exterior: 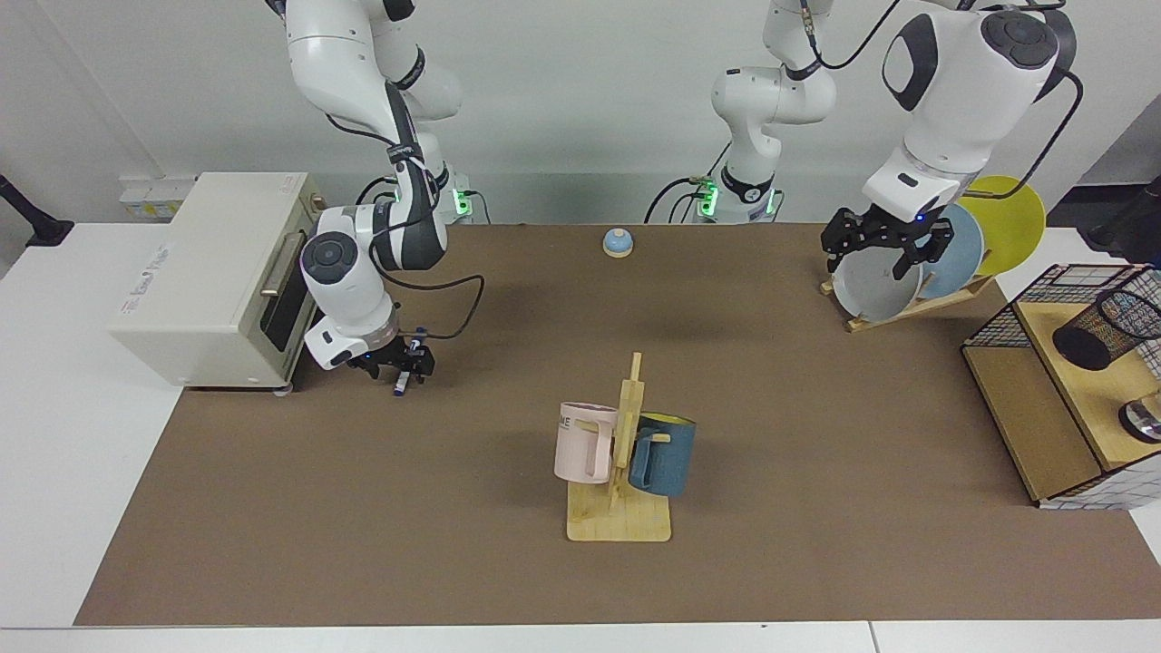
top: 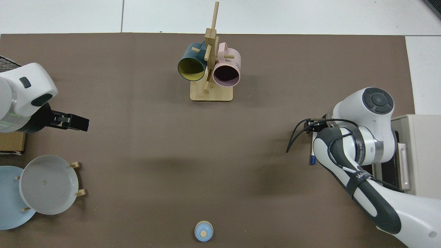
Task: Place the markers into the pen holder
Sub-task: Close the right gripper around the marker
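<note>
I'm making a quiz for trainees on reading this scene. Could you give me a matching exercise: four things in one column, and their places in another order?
Things:
1. marker
2. pen holder
3. pink mug
4. left gripper

Places:
A. hanging on the wooden rack mid-table
B. in front of the grey plate in the plate stand
C. on the mat under the right gripper, beside the toaster oven
D. upright on the wire-basket shelf

Pairs: 1-C, 2-D, 3-A, 4-B
</note>
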Tool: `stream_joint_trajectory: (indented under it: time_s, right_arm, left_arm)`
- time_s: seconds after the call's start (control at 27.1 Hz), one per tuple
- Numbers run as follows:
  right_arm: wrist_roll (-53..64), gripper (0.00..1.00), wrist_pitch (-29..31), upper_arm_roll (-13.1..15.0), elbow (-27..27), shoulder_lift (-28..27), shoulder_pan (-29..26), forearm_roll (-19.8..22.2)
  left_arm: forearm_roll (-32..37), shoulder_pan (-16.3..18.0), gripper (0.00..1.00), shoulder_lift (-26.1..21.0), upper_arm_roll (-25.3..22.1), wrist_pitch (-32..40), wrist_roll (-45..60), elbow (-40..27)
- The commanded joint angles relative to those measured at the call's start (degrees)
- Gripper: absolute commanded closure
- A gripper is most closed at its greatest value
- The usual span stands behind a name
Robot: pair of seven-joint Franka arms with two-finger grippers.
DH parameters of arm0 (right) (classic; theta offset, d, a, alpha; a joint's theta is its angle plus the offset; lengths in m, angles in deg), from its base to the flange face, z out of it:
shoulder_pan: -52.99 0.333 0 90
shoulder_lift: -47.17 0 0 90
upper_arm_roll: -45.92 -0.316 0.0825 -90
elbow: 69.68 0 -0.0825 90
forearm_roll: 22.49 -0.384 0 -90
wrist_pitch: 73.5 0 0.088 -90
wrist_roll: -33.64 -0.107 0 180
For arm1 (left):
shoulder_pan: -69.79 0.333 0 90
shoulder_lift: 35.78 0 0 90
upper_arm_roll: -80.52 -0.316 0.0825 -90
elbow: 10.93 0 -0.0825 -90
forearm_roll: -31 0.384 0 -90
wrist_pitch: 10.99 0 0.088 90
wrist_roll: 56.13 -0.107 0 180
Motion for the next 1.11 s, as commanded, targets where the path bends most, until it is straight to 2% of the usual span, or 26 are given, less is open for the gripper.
stream_joint_trajectory:
  time_s: [0.0,0.11,0.22,0.33,0.48,0.74,1.07]
  right_arm:
    - [-1.3,0.31,1.71,-0.43,-1.0,-0.2,-0.8,1.06]
    - [-1.3,0.42,1.8,-0.43,-1.35,-0.29,-0.97,1.41]
    - [-1.39,0.62,2.33,-0.43,-1.61,-0.2,-1.41,1.41]
    - [-1.39,0.74,2.42,-0.43,-1.61,-0.37,-1.41,1.41]
    - [-1.65,0.99,2.24,-0.43,-1.7,-0.46,-1.33,1.41]
    - [-8.59,1.0,0.49,-0.61,0.49,0.24,-0.01,0.44]
    - [-19.14,1.0,-11.63,-1.05,7.79,3.66,4.12,-2.72]
  left_arm:
    - [-0.7,0.25,0.0,1.15,0.05,-0.03,-0.68,-1.37]
    - [-0.7,0.25,0.0,1.15,0.05,-0.03,-0.6,-1.37]
    - [-0.7,0.25,0.0,1.15,0.05,-0.03,-0.68,-1.37]
    - [-0.7,0.25,0.0,1.15,0.05,-0.03,-0.68,-1.37]
    - [-0.7,0.25,0.0,1.15,0.05,-0.03,-0.68,-1.37]
    - [-0.7,-0.27,0.0,0.97,0.4,-0.03,-0.68,-0.93]
    - [-0.61,-0.27,0.0,0.62,0.75,-1.7,-2.26,0.48]
